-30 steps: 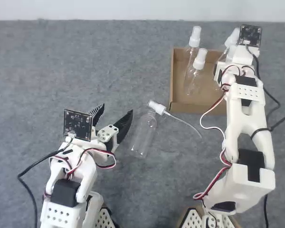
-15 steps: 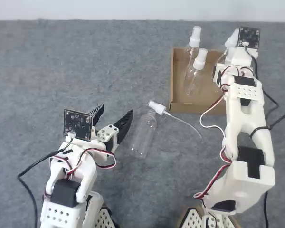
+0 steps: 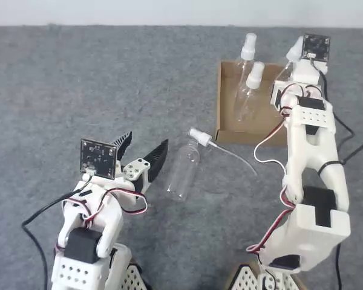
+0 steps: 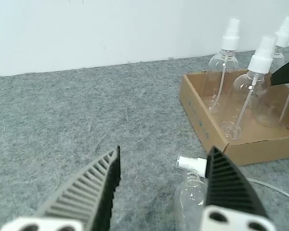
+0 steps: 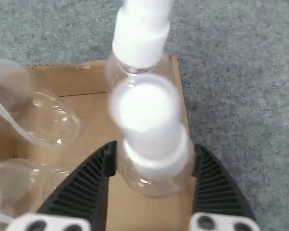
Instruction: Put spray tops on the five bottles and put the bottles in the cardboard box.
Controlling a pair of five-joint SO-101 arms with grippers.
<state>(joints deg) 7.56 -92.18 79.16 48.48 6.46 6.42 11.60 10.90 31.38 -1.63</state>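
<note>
In the high view the cardboard box [image 3: 230, 136] sits at 1 o'clock on the grey felt mat [image 3: 78, 84]. Its 3 o'clock half is covered by the right arm [image 3: 311, 151], so how many bottles stand inside cannot be counted there. Two are plain: the rear bottle [image 3: 245, 60] and the front bottle [image 3: 249, 93], both upright with white spray tops.

The right wrist view shows the right gripper [image 5: 151, 159] opening around a bottle [image 5: 154, 163], upright inside the box at a corner. Its top is a white blur, and its base is hidden below the jaws. Another capped bottle [image 5: 139, 38] stands just behind it.

Near the mat's centre the lying bottle [image 3: 184, 172] rests on its side. The loose spray top [image 3: 199, 135] lies at its 12 o'clock end with the dip tube trailing out over the mat toward 4 o'clock. Whether top and neck touch is unclear.

The left gripper [image 3: 146, 140] is at 10 o'clock of that bottle, jaws spread wide and empty; in its own view one jaw hides part of the bottle
</note>
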